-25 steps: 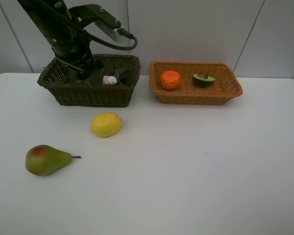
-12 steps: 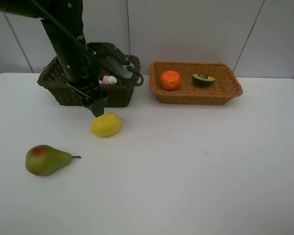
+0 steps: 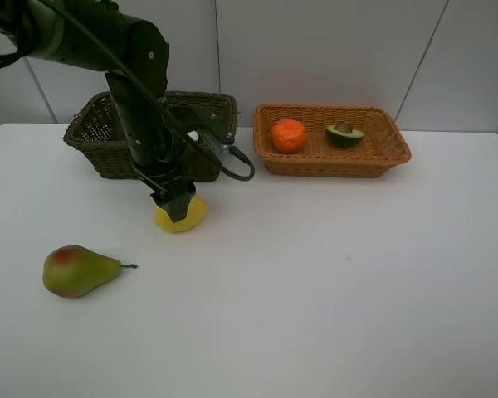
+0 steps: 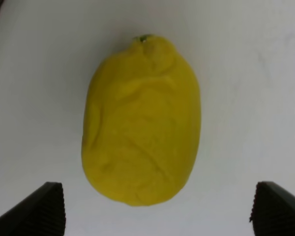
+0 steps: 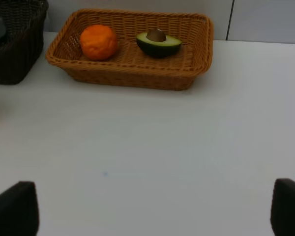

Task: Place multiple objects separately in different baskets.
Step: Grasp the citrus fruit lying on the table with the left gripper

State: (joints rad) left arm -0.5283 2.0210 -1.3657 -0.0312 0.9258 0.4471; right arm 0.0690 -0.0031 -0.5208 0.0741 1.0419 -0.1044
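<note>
Here the left gripper (image 3: 176, 207) hovers just over the lemon (image 4: 142, 123), jaws spread wide; the right gripper (image 5: 150, 216) is released too.

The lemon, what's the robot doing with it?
The robot is sorting things into baskets. Its left pincer hangs open right over the lemon on the table, one finger at each side, not squeezing it yet. The orange and the avocado half already lie in the light basket. The pear waits on the table. The right pincer is open and holds nothing.
</note>
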